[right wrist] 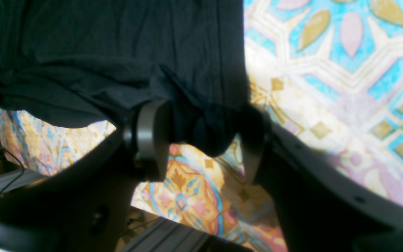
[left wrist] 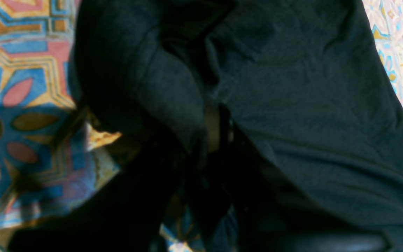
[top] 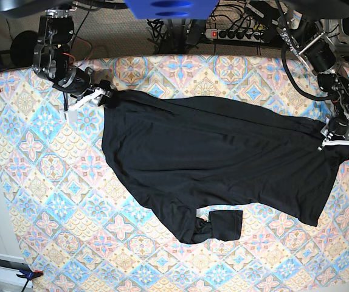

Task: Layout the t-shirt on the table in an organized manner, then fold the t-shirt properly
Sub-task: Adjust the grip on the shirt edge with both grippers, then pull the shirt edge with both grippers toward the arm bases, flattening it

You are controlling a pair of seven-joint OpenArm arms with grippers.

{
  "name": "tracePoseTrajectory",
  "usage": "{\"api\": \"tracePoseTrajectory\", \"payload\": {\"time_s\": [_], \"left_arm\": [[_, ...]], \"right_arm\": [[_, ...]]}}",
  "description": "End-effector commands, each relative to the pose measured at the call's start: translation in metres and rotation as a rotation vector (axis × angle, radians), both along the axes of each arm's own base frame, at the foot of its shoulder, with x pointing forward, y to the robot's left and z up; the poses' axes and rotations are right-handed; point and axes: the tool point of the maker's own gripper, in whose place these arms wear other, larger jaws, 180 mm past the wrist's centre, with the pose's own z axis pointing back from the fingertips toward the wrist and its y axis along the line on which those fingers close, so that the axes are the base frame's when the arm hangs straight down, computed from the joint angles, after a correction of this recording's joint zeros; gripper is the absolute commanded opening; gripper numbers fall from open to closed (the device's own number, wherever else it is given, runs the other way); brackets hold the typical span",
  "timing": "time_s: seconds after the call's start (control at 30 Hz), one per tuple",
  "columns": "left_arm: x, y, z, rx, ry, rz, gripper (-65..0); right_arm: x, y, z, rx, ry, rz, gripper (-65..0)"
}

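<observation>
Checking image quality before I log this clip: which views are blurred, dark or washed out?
Left wrist: the t-shirt fills the frame, the lower part nearly black and soft, hiding the left gripper. Right wrist: the right gripper is close and blurred, the table cloth washed out by bright light. Base: sharp and evenly lit, though the black fabric shows few folds.

t-shirt [top: 217,158] covers the table [top: 47,182] centre, gripper to gripper. Open cloth all along the shirt's near side and camera-left. Behind the shirt: bare patterned cloth.
</observation>
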Motion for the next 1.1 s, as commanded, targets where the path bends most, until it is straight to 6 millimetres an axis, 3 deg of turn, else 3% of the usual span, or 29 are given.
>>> {"api": "tracePoseTrajectory", "payload": {"time_s": [0.0,0.23,0.43,0.63,0.73,0.9,1.07], "left_arm": [[0.010,0.010,0.019,0.032,-0.052,0.006,-65.0],[0.011,0.000,0.013,0.008,-0.052,0.003,-65.0],[0.007,-0.001,0.008,0.006,-0.040,0.003,-65.0],[0.000,-0.001,0.005,-0.023,-0.051,0.013,-65.0],[-0.005,0.002,0.006,-0.025,-0.052,0.017,-65.0],[-0.012,0.009,0.006,-0.025,-0.050,0.024,-65.0],[-0.022,0.022,0.010,-0.012,-0.046,0.030,-65.0]], "right_arm": [[0.006,-0.002,0.005,0.001,-0.024,0.000,-34.0],[-0.004,-0.005,-0.014,0.013,0.037,-0.015,-34.0],[-0.008,0.015,-0.017,0.029,0.050,0.041,-34.3],[0.006,0.026,-0.010,0.039,0.019,0.074,-35.2],[0.009,0.025,-0.010,0.036,0.014,0.070,-41.6],[0.009,0.022,-0.012,0.038,0.017,0.054,-61.8],[0.016,0.003,-0.001,0.019,-0.017,0.006,-64.1]]}}
